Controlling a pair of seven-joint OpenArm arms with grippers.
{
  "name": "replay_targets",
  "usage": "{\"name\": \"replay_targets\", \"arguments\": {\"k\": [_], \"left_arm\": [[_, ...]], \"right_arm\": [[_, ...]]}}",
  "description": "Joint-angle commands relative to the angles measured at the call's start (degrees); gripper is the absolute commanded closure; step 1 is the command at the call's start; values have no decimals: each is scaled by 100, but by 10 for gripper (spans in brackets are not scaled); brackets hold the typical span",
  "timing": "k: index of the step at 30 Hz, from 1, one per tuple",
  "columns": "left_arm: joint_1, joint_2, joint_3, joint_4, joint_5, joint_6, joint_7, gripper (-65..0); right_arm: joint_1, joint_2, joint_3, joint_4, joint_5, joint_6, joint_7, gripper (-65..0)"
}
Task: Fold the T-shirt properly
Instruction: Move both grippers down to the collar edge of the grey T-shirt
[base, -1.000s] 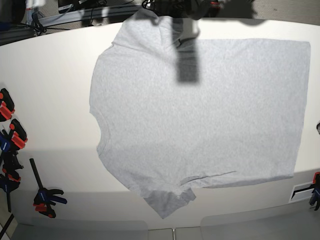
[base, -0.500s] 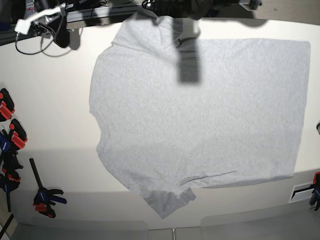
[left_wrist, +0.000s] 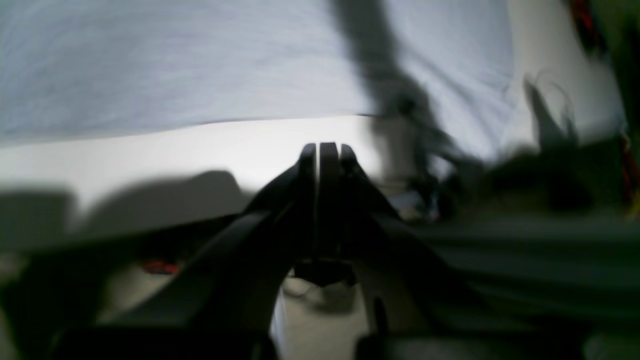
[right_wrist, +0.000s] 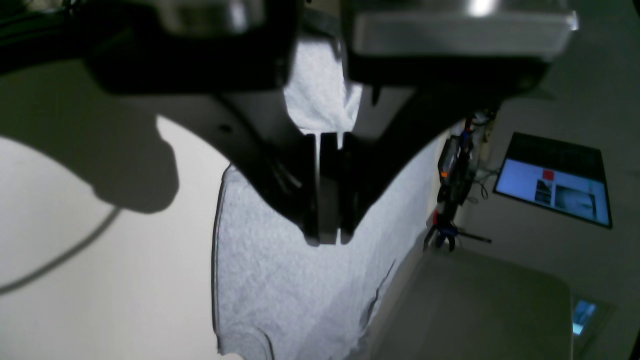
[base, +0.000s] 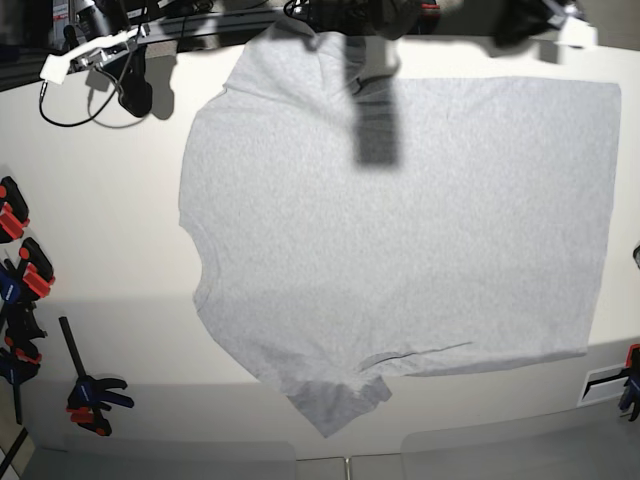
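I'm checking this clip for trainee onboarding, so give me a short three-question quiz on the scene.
1. True or false: the T-shirt lies spread flat on the table, plain side up.
2. The left pincer is: A) open, B) shut and empty, C) shut on cloth.
3. Fill in: the right pincer hangs beside the shirt with its jaws ____.

Key: 1 true; 2 B; 3 shut.

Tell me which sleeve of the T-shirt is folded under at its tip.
The sleeve at the bottom edge of the base view: its end is creased and doubled. The other sleeve, at the top edge, lies partly in shadow.
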Motion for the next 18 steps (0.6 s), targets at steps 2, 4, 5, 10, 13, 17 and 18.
{"name": "replay_targets", "arguments": {"k": [2,4,5,10,13,17,18], "left_arm": [[-94,-72,-376,-341,-988,-73,595,0],[-271,-72,-688,-741,-1897,-73,1344,0],[-341,-94,-837,-922,-2312,-73,1700,0],[-509,-555,-1561,-1600,-2486,-73,2946,0],[-516,-660,-2170,-1801,-2486,-73,2688,0],[-511,-610,-2970,-1921,-2079,-73,2052,0],[-511,-610,-3095,-1921,-2065,-73,2041,0]], "right_arm": [[-52,-35,46,70,98,117,92,0],[-44,-92,46,72,101,117,90,0],[-35,-133,46,72,96,117,87,0],[-22,-299,46,72,68,117,90,0],[-24,-400,48,72,-177,117,92,0],[4,-693,46,72,-776,117,107,0],[4,-767,46,72,-828,117,107,0]]}}
